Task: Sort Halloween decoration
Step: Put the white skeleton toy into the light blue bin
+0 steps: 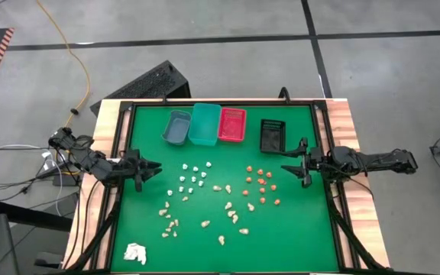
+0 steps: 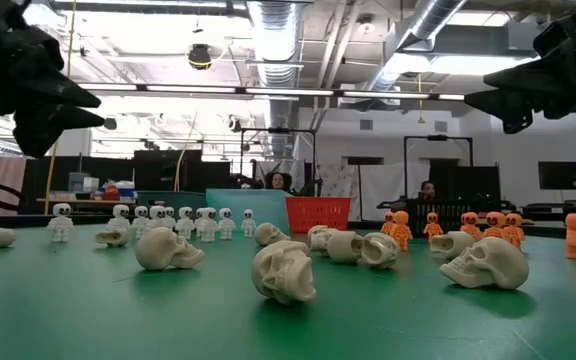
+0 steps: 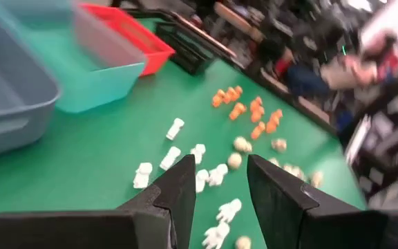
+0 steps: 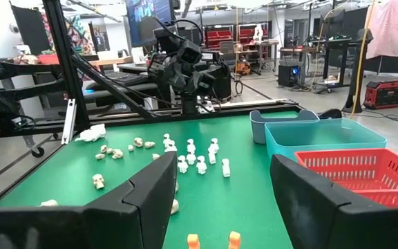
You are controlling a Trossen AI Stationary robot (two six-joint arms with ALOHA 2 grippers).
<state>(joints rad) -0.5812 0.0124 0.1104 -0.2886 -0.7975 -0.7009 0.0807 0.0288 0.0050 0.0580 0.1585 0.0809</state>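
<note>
Skulls, white skeletons and orange figures lie loose mid-mat, likely light, hard, skittish; pinch each across its middle, as your left gripper and right gripper hover agape, empty.

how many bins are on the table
4, in a row along the table's far edge: grey bin on the left, then teal bin, red bin, and black bin set apart to the right.

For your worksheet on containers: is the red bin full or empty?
Empty: the right wrist view shows the red bin with bare mesh inside, no pieces.
</note>
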